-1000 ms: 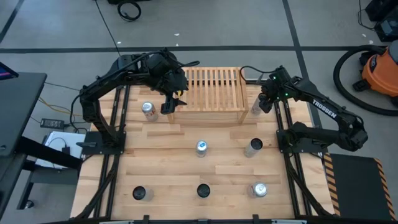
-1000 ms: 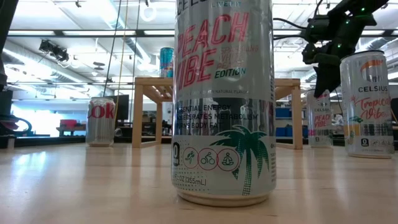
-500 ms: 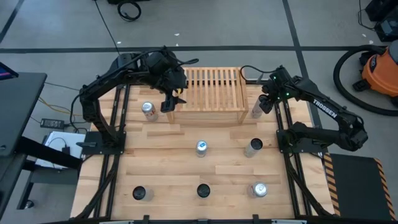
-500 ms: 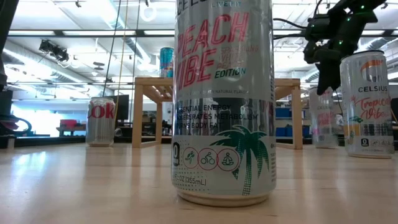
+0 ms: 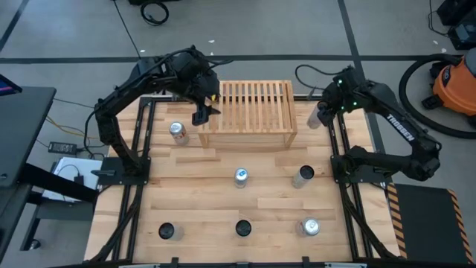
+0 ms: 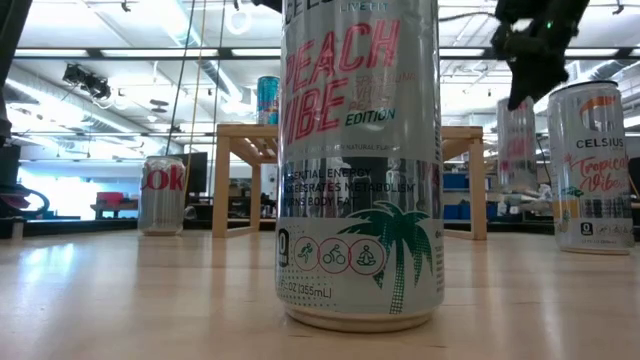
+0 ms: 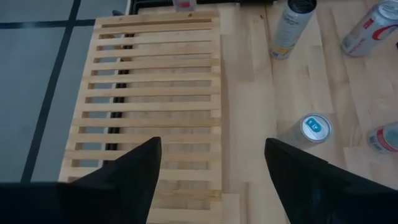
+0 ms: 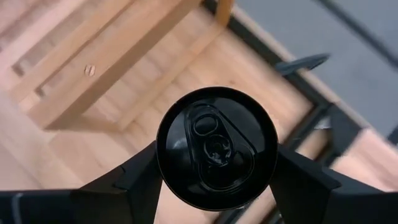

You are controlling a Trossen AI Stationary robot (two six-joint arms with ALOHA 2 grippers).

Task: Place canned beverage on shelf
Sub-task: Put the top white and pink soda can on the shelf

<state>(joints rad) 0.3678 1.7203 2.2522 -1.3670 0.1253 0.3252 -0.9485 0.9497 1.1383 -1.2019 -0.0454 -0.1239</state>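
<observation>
Item: canned beverage [image 8: 216, 148], black-topped, pinched between the fingers of the right claw [image 5: 325, 113] and lifted clear of the desk [image 5: 223, 216] near its far right corner, just beside the shelf's right end.
Destination: shelf [image 5: 253, 100], slatted light wood, at the desk's far edge, centre.
Left claw [image 5: 201, 113]: partly open, holding nothing, hanging over the shelf's left end.
Risks, judged: can may tilt on a slat gap and topple; side board may be clipped if carried too low; the arms may crowd one another above the slats.
</observation>
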